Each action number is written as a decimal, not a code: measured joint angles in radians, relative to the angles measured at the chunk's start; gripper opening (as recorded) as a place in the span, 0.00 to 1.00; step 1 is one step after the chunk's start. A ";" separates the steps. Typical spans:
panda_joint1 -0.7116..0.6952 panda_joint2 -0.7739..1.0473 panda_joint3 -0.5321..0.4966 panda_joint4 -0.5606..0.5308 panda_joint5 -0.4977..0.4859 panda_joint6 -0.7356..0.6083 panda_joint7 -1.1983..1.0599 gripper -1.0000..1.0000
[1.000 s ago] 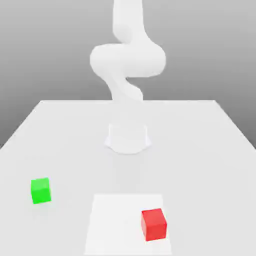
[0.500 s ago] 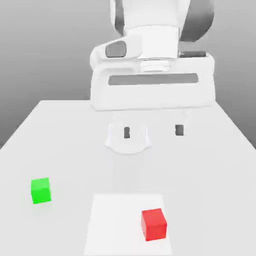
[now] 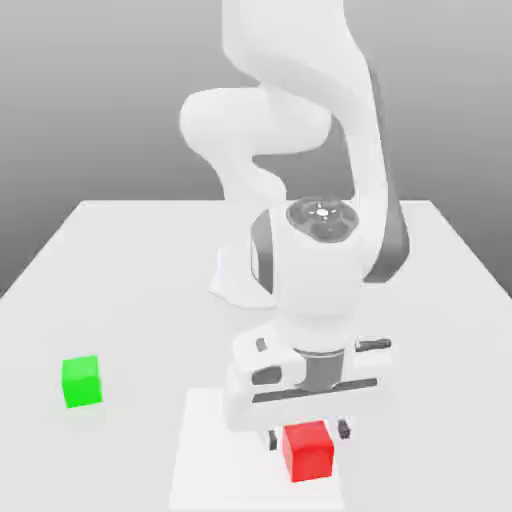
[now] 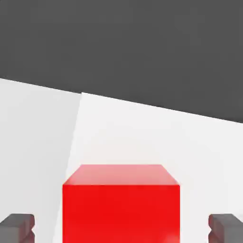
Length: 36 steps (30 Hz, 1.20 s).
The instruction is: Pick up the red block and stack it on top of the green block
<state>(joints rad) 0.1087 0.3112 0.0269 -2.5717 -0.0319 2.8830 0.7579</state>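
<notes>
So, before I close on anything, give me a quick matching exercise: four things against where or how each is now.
1. red block
2. green block
3. gripper
4. white square

A. by itself, toward the exterior view's left
B. flat on the table, beneath a block
C. between two fingers, touching neither
D. open, straddling a block

Pairs: 1-C, 2-A, 3-D, 4-B
</notes>
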 joint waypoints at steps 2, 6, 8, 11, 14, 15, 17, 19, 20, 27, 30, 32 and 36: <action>0.000 0.000 0.000 0.000 -0.001 0.000 0.001 0.00; 0.000 -0.015 0.001 -0.002 0.000 -0.013 0.000 0.00; -0.004 -0.077 0.006 -0.012 0.006 -0.066 -0.004 0.00; -0.016 -0.174 -0.001 -0.029 0.014 -0.144 -0.005 0.00; -0.091 -0.225 -0.076 -0.055 -0.006 -0.166 0.042 0.00; -0.130 -0.240 -0.099 -0.063 -0.014 -0.172 0.059 0.00; -0.205 -0.269 -0.137 -0.081 -0.027 -0.181 0.093 0.00; -0.278 -0.298 -0.166 -0.099 -0.037 -0.190 0.124 0.00; -0.312 -0.311 -0.184 -0.108 -0.041 -0.194 0.140 0.00; -0.524 -0.399 -0.300 -0.171 -0.034 -0.222 0.221 0.00; -0.533 -0.357 -0.315 -0.176 0.009 -0.177 0.202 0.00; -0.536 -0.305 -0.305 -0.174 0.050 -0.129 0.174 0.00; -0.553 -0.193 -0.270 -0.170 0.140 -0.026 0.111 1.00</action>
<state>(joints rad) -0.4442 0.1187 -0.2426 -2.7421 0.1080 2.8569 0.8686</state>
